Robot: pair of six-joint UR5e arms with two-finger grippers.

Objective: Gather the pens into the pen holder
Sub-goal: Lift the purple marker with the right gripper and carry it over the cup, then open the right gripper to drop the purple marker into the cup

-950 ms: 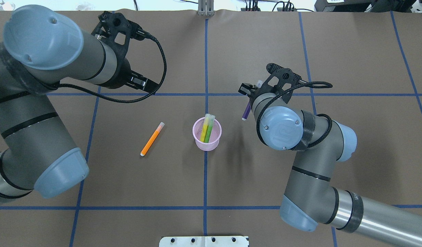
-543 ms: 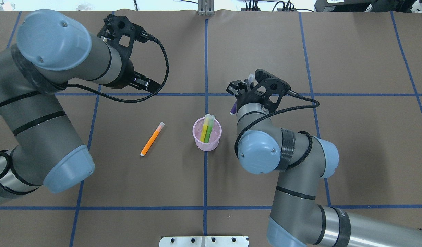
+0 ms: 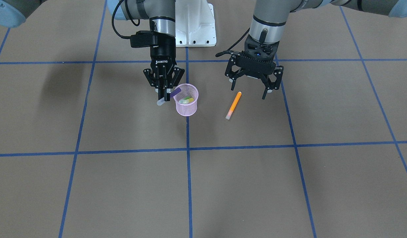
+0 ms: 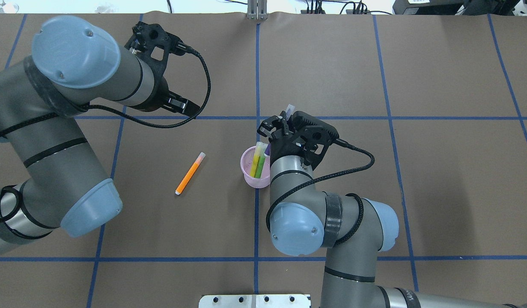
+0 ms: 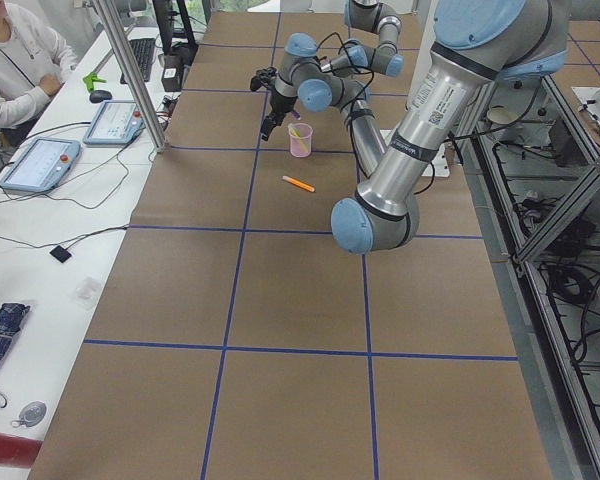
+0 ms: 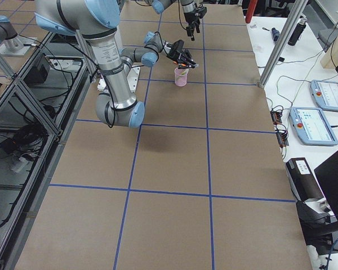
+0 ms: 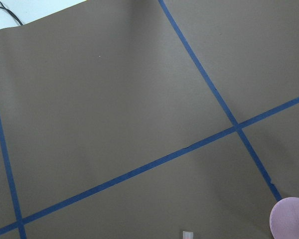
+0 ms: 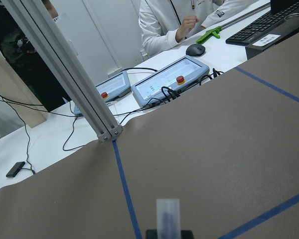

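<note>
The pink mesh pen holder stands mid-table with the green and yellow pens inside; it also shows from overhead. My right gripper is shut on the purple pen. The pen is tilted, its purple end over the holder's rim and its whitish cap outside. The cap shows blurred in the right wrist view. The orange pen lies flat on the table. My left gripper is open and empty, hovering by the orange pen's far end.
The brown mat carries blue tape grid lines. A white base plate sits at the robot's side. An operator and touch panels are beyond the table's far edge. The holder's edge shows in the left wrist view.
My right arm has swung left with the purple pen, from well right of the holder to right above its rim. My left arm has shifted slightly and stays open.
</note>
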